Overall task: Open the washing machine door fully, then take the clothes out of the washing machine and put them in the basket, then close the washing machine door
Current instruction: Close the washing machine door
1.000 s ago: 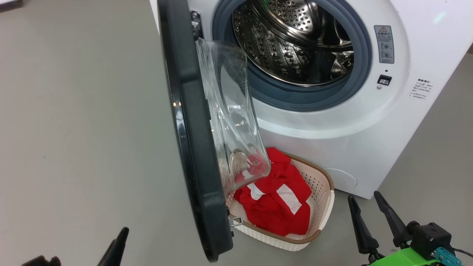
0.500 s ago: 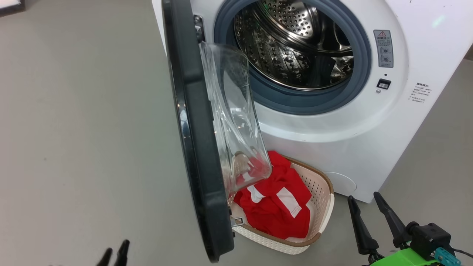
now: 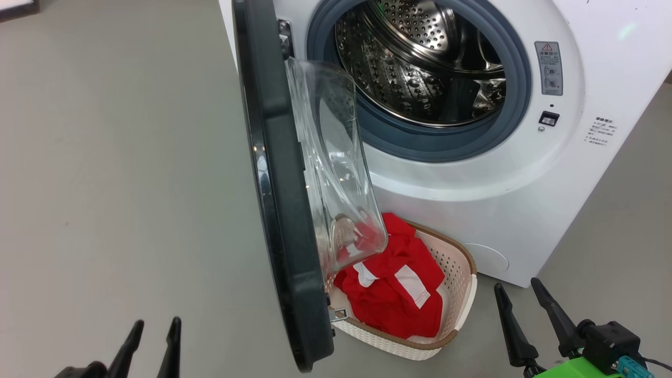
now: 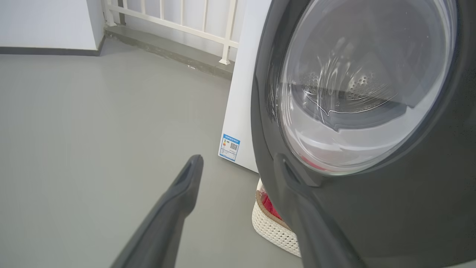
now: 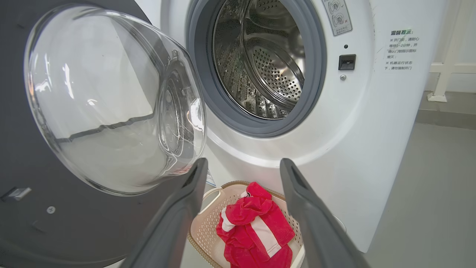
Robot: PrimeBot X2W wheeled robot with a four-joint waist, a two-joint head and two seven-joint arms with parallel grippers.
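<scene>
The washing machine (image 3: pixel 472 210) stands at the top right, its steel drum (image 3: pixel 420 63) showing no cloth. The washing machine door (image 3: pixel 273 184) swings out toward me, edge-on, with its glass bowl (image 3: pixel 336 173) facing the drum. Below it the basket (image 3: pixel 458 286) holds the red and white clothes (image 3: pixel 399 299). My left gripper (image 3: pixel 156 328) is open at the lower left, on the door's outer side; its wrist view shows the door (image 4: pixel 390 208) close on the right. My right gripper (image 3: pixel 516 286) is open beside the basket, and its fingers frame the clothes (image 5: pixel 256 227).
Bare grey floor (image 3: pixel 105 157) spreads to the left of the door. A white railing (image 4: pixel 178 15) runs along the wall behind the machine. A small blue label (image 4: pixel 228 147) sits low on the machine's side panel.
My left gripper has risen at the lower left, and both of its fingers now show. The view has shifted a little; the door, basket and right gripper look unmoved.
</scene>
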